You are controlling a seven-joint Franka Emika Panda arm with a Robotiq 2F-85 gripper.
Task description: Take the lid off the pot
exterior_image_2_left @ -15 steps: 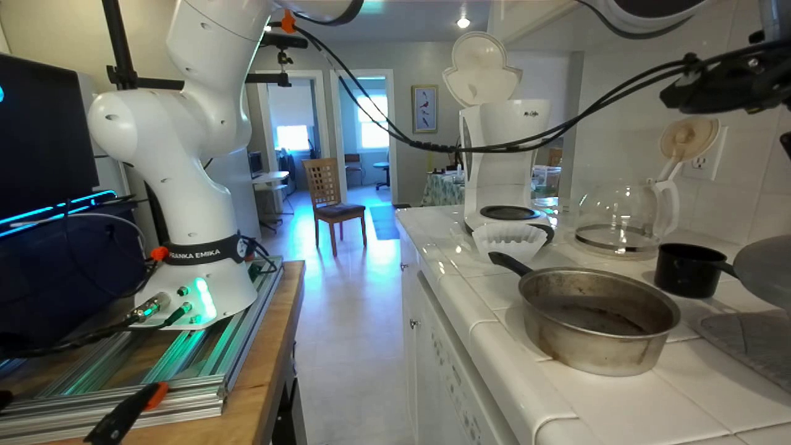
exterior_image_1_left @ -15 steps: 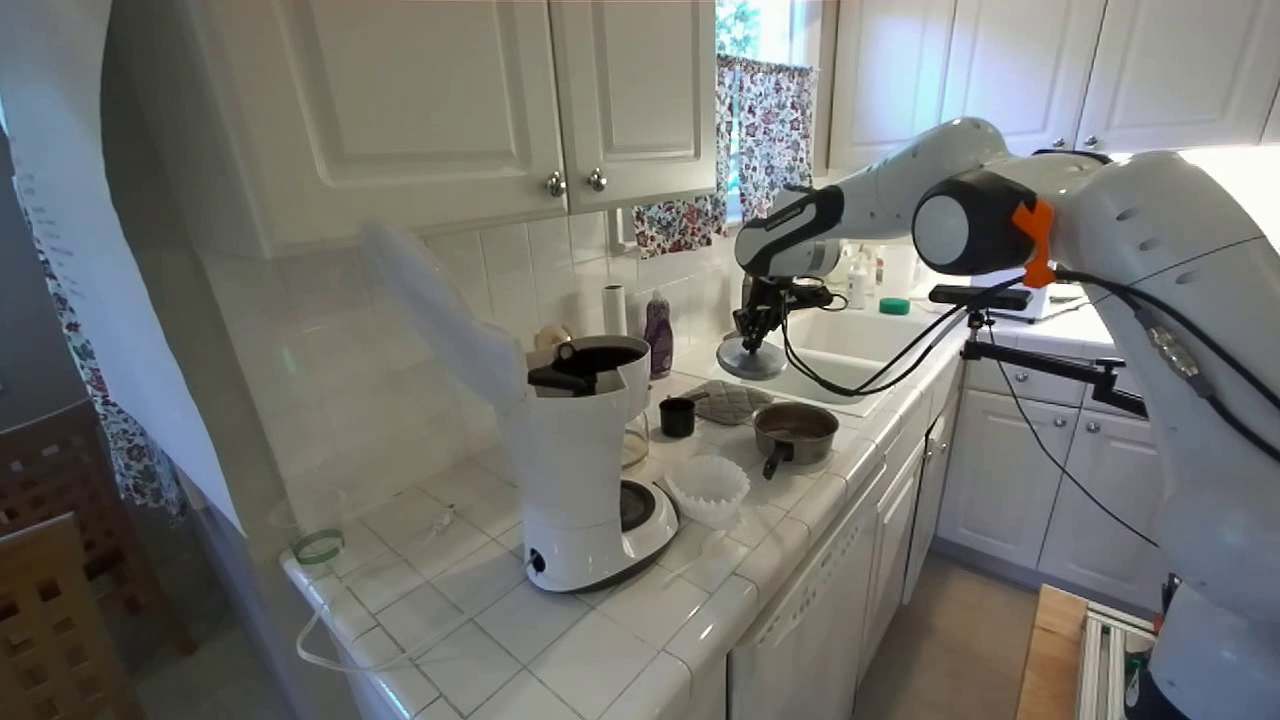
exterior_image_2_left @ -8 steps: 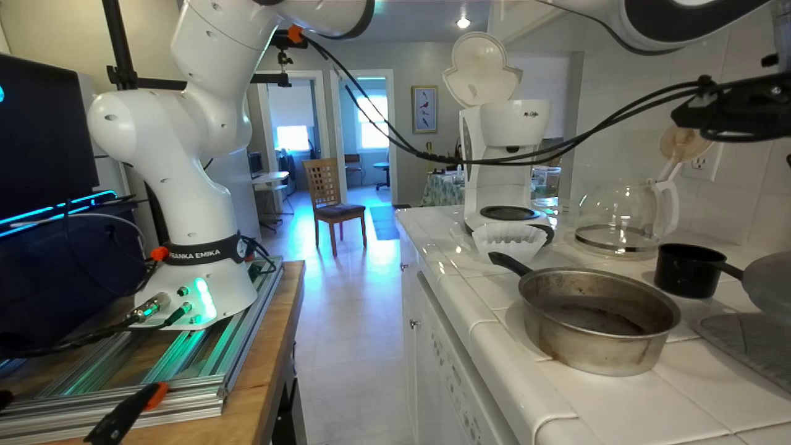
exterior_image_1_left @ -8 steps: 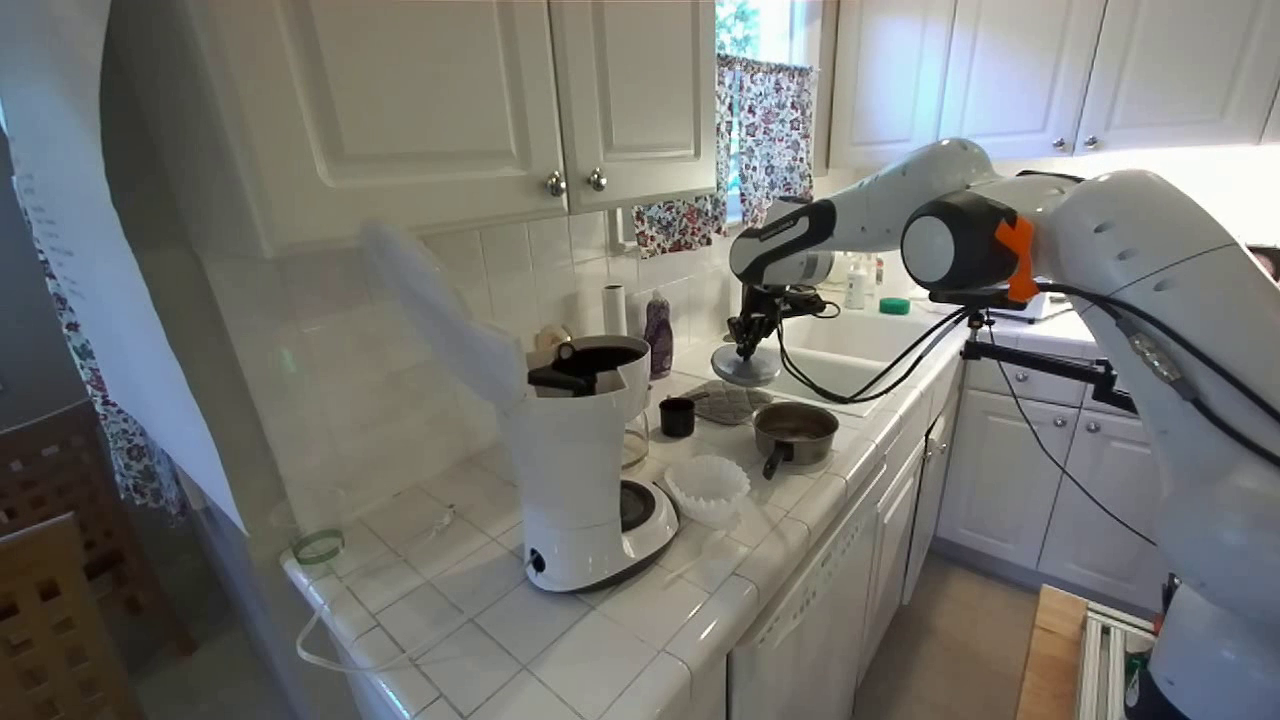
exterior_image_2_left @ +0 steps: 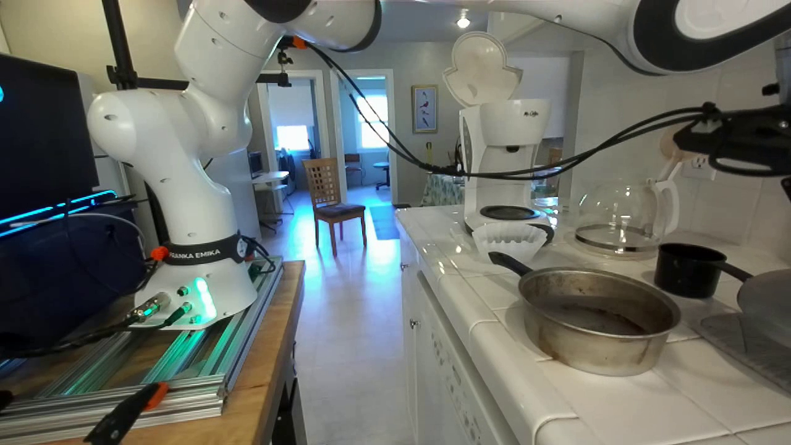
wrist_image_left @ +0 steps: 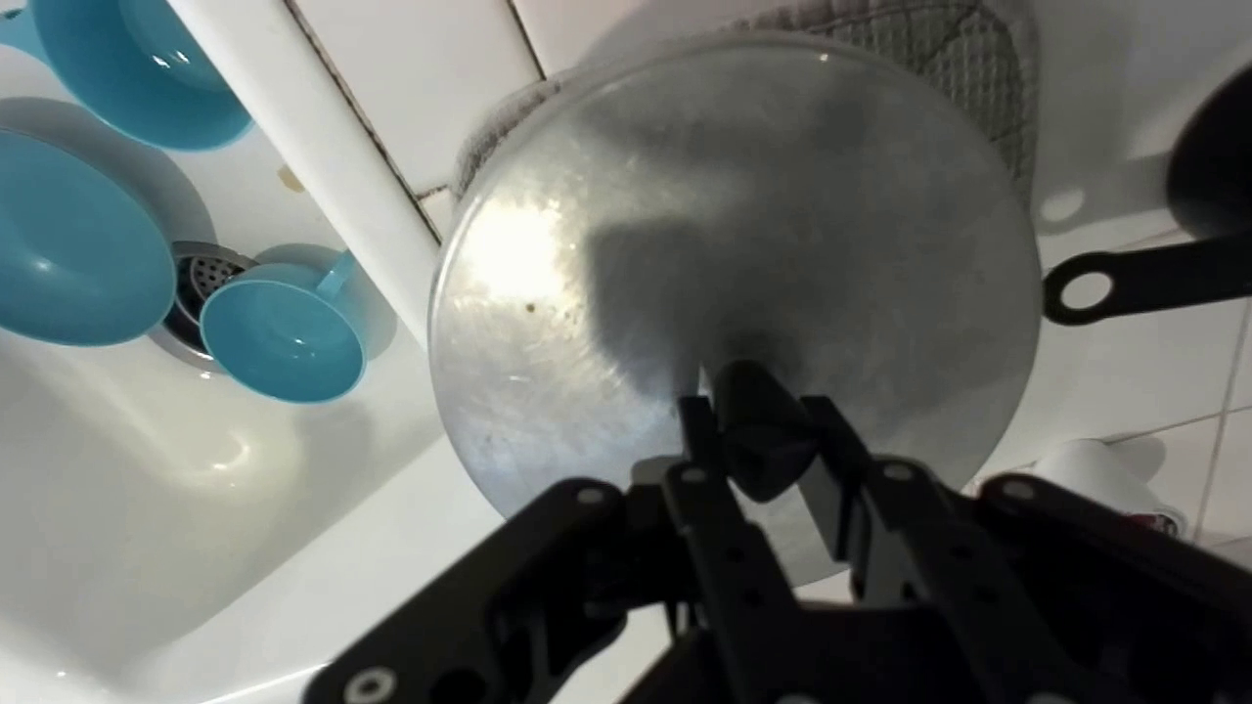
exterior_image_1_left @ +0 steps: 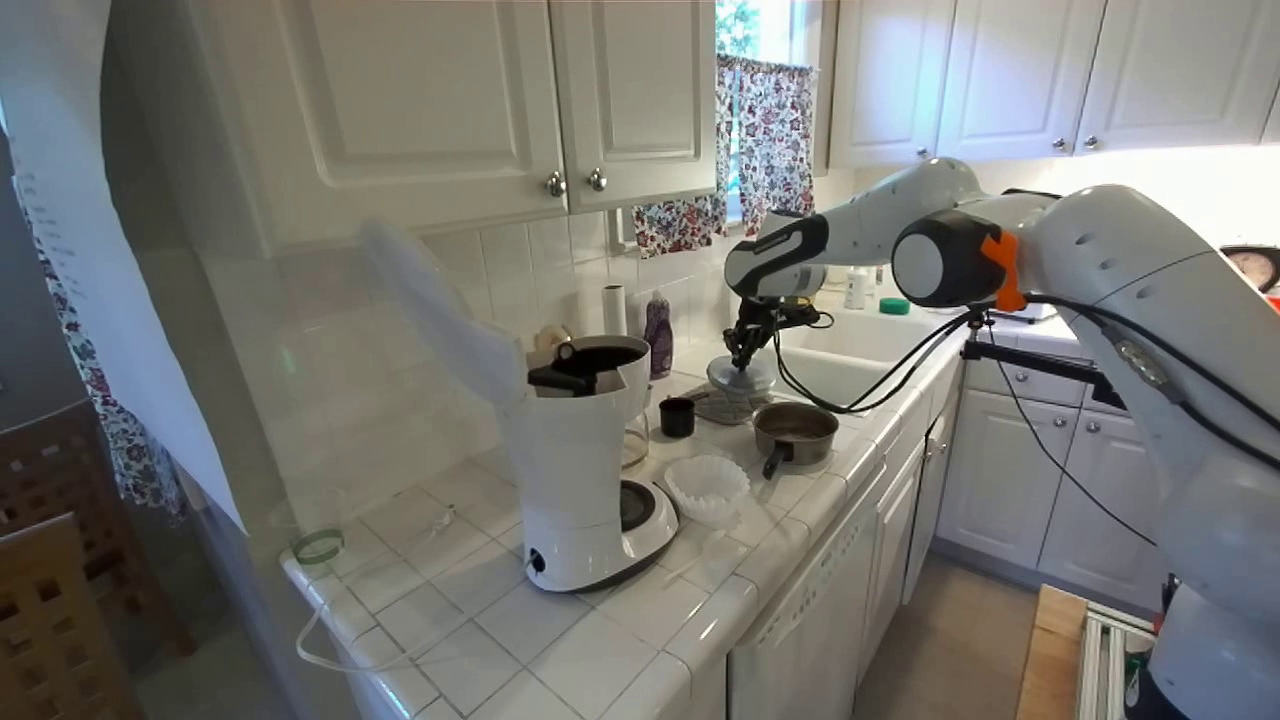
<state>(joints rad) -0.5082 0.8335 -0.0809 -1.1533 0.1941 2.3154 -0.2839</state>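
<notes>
grey lid point(wrist_image_left: 734, 293) lies directly below the gripper point(wrist_image_left: 762, 418), its knob point(wrist_image_left: 755, 396) pinched between near-closed jaws, over the quilted pad point(exterior_image_1_left: 728, 410), contact unclear, beside the uncovered pot point(exterior_image_2_left: 599, 349); straight lowering seems due.

Flowered curtains point(exterior_image_1_left: 778, 130) hang at a bright window point(exterior_image_1_left: 752, 30) between white cabinets point(exterior_image_1_left: 890, 85); a wooden chair point(exterior_image_2_left: 337, 211) stands on the floor point(exterior_image_2_left: 337, 309).

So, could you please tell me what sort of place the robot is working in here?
It looks like a kitchen, most likely in a home: a coffee maker stands on a tiled counter, a blue cup lies in a white sink, and wall cabinets hang above.
</notes>
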